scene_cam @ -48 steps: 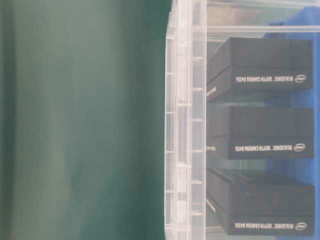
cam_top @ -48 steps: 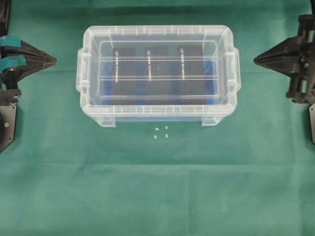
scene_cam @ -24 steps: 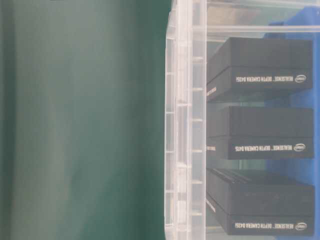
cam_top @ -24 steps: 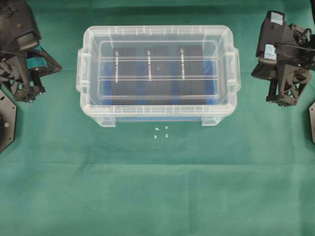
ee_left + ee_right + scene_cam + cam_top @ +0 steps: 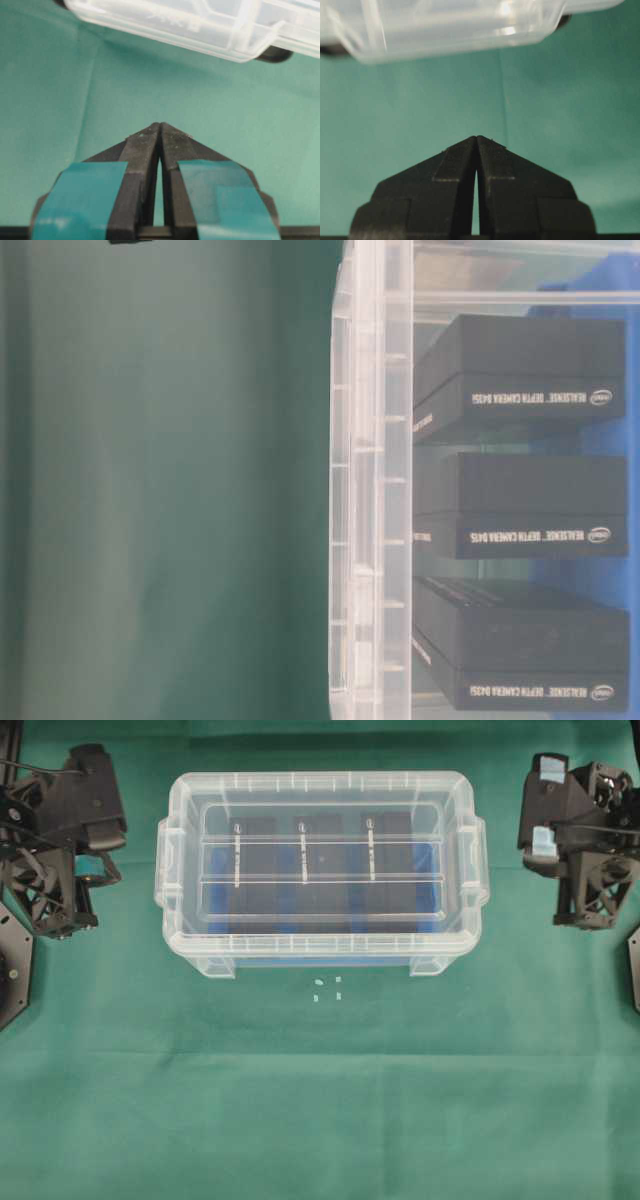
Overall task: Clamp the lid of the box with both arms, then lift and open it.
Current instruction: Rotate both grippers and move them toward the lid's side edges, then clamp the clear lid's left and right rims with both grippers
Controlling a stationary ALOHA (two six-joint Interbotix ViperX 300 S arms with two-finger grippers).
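The box (image 5: pixel 320 946) is a deep clear tub with a blue bottom and black blocks (image 5: pixel 530 502) inside, standing mid-table on green cloth. The lid (image 5: pixel 320 860), a clear ribbed panel, lies flat on its top. My left gripper (image 5: pixel 98 870), marked with teal tape, hangs left of the box, apart from its side handle. My right gripper (image 5: pixel 535 855) hangs right of the box, also apart. In the left wrist view the left gripper (image 5: pixel 160 124) is shut on nothing, below the box's edge (image 5: pixel 200 20). The right gripper (image 5: pixel 476 136) is likewise shut and empty, with the box's edge (image 5: pixel 445 25) beyond it.
A few small white bits (image 5: pixel 327 990) lie on the cloth just in front of the box. Black base plates sit at the far left (image 5: pixel 12 965) and far right (image 5: pixel 634 960) edges. The table-level view shows the box's clear wall (image 5: pixel 365 490).
Both arms dipped from lying level and pointing at the box to a lower, downward-tilted pose beside it. The box and lid did not move.
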